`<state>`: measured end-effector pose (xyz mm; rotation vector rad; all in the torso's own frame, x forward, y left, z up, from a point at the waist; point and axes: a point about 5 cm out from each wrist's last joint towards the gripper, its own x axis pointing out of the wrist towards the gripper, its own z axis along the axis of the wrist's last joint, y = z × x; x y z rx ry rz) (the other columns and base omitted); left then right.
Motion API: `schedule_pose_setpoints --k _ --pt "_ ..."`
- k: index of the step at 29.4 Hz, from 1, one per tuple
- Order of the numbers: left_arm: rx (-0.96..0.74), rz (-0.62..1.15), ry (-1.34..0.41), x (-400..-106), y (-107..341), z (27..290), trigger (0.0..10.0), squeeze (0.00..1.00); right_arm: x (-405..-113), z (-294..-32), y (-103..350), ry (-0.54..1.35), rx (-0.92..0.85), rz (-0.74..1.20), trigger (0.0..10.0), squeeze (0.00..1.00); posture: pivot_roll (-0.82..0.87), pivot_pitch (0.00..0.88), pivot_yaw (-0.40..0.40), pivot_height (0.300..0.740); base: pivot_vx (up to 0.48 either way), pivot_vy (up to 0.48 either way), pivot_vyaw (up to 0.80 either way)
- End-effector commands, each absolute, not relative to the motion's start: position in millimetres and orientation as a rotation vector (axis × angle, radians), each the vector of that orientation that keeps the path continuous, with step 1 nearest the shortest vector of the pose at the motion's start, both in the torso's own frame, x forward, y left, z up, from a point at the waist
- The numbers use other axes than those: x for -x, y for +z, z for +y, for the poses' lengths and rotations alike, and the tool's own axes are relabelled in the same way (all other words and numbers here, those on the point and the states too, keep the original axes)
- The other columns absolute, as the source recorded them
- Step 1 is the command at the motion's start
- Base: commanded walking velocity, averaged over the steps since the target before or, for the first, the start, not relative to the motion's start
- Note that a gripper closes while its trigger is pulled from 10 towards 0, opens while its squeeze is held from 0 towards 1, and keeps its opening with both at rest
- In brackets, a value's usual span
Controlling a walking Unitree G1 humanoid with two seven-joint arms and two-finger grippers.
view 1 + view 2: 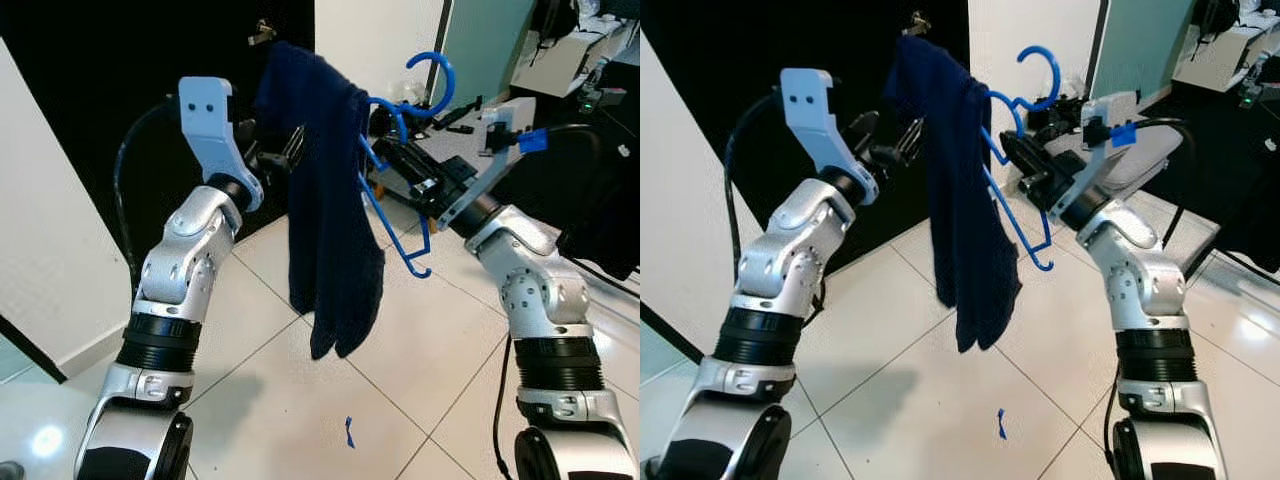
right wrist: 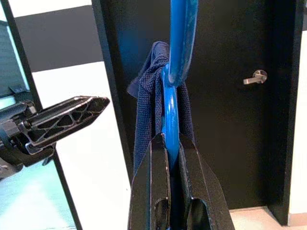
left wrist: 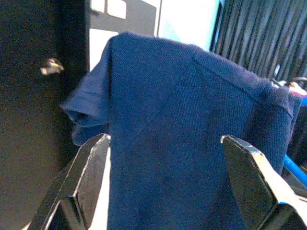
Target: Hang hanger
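Two end effectors are up before you: your right end effector (image 2: 172, 158) is clamped on the blue hanger (image 1: 395, 170), keeping the shirt (image 1: 325, 200) draped clear of the floor (image 1: 300, 400); your left end effector (image 3: 168, 177) is spread wide around the shirt, gripping nothing.

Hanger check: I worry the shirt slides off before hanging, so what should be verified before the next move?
1. Right hand shut on the blue hanger: ok.
2. Navy shirt draped over the hanger: ok, though bunched to one side.
3. Left hand open beside the shirt, not gripping: ok.
4. Hook free: ok.
5. Rail to hang on: cannot tell.
6. Blue scrap on floor: not ok.
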<state>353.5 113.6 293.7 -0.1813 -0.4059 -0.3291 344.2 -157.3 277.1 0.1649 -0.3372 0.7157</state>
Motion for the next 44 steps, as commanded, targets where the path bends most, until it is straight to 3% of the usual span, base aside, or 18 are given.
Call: schedule_pose_setpoints --k 1,10,28,29,33,35,44 --pt "0.178 -0.403 -0.321 -351 293 113 10.0 0.0 -344 -152 286 0.742 -0.157 -0.382 0.0 0.0 0.1 0.061 0.006 0.74 0.0 0.0 0.0" --pt "0.142 -0.418 -0.383 -342 293 91 10.0 0.0 -344 -136 281 0.794 -0.189 -0.369 0.0 0.0 0.1 0.061 0.005 0.74 0.0 0.0 0.0" --pt "0.039 -0.391 -0.324 -342 285 94 10.0 0.0 -343 -117 288 0.867 -0.204 -0.391 0.0 0.0 0.09 0.065 0.004 0.74 0.0 0.0 0.0" --pt "0.032 -0.393 -0.322 -342 285 94 6.5 0.0 -343 -117 288 0.87 -0.203 -0.393 0.0 0.0 0.09 0.064 0.004 0.74 0.0 0.0 0.0" --pt "0.029 -0.394 -0.323 -342 285 94 6.5 0.0 -342 -117 289 0.873 -0.203 -0.395 0.0 0.0 0.09 0.064 0.004 0.74 0.0 0.0 0.0" --pt "0.027 -0.396 -0.324 -342 285 94 0.0 0.0 -342 -117 290 0.877 -0.203 -0.4 0.0 0.0 0.09 0.064 0.006 0.74 0.0 0.0 0.0" --pt "0.034 -0.402 -0.328 -343 287 95 0.0 0.0 -341 -118 292 0.888 -0.201 -0.407 0.0 0.0 0.09 0.063 0.004 0.74 0.0 0.0 0.0"
